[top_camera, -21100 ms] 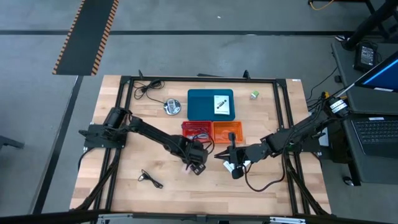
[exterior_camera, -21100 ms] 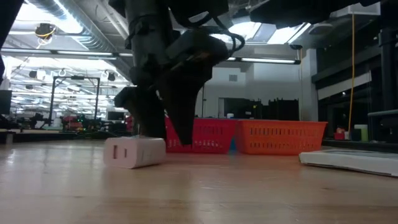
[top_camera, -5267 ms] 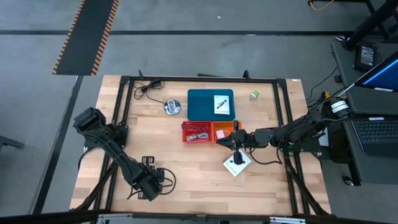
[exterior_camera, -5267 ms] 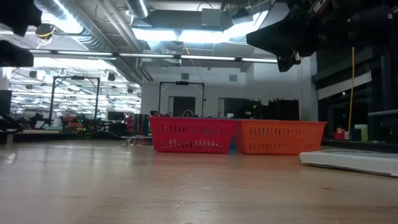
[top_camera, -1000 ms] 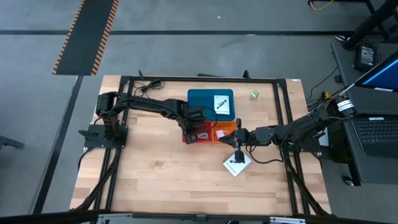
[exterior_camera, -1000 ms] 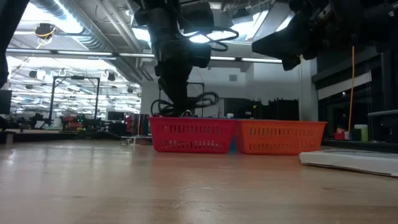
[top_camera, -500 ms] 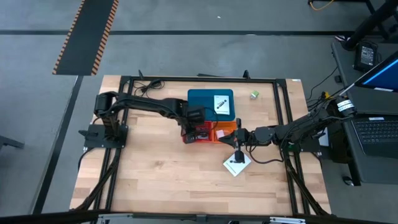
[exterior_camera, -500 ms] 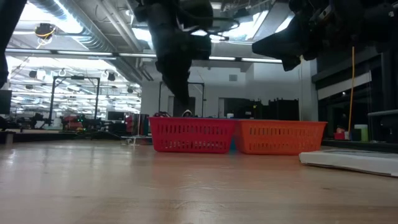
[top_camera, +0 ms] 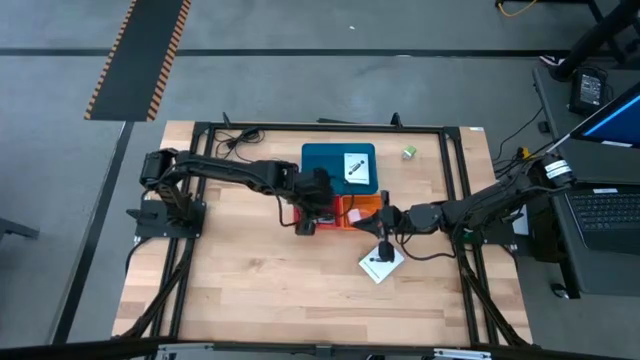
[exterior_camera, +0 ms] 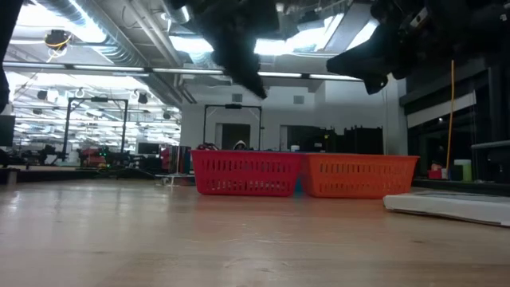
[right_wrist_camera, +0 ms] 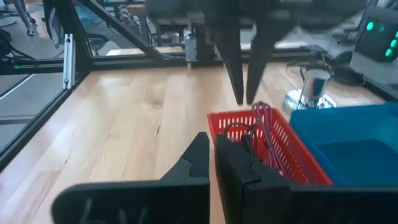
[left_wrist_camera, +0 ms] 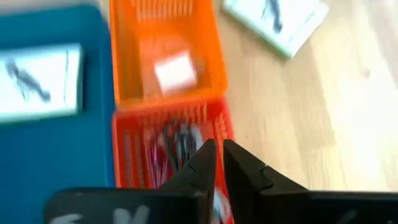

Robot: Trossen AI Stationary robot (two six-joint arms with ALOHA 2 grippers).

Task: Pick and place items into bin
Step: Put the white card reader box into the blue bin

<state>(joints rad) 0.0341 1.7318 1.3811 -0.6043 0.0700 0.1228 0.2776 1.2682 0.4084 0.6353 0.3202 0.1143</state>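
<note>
Tabletop (top_camera: 250,290): pale wood planks inside a black frame, carrying everything below.
Left arm: reaches from the tabletop's left edge across to the middle, bent at the elbow, its wrist over the red basket.
Left tool (top_camera: 308,222): hangs above the red basket's middle, clear of it; fingers (left_wrist_camera: 200,163) pressed together with only a slit between them, holding nothing.
Right arm: stretches low from the right edge towards the middle.
Right tool (top_camera: 372,226): hovers at the orange basket's right end; fingers (right_wrist_camera: 200,154) pressed together, empty (only a narrow slit shows in the right wrist view).
Blue tray (top_camera: 325,165): at the far middle of the tabletop, touching the back of the two baskets.
Red basket (exterior_camera: 245,173): left of the pair, side by side with the orange one; it holds a coil of thin cable (left_wrist_camera: 176,140).
Orange basket (exterior_camera: 358,176): right of the pair; a small pale cube (left_wrist_camera: 175,72) lies inside it.
Card on tray (top_camera: 355,167): white square printed with a black pen shape, lying flat on the blue tray.
Card on tabletop (top_camera: 380,266): same print, lying just in front of the right tool, outside both baskets.
Black cable (top_camera: 232,142): loose at the far left corner, outside the baskets.
Silver disc (top_camera: 276,171): just left of the blue tray.
Green cube (top_camera: 409,152): far right, well apart from the baskets.
Writing: none readable on any item.
</note>
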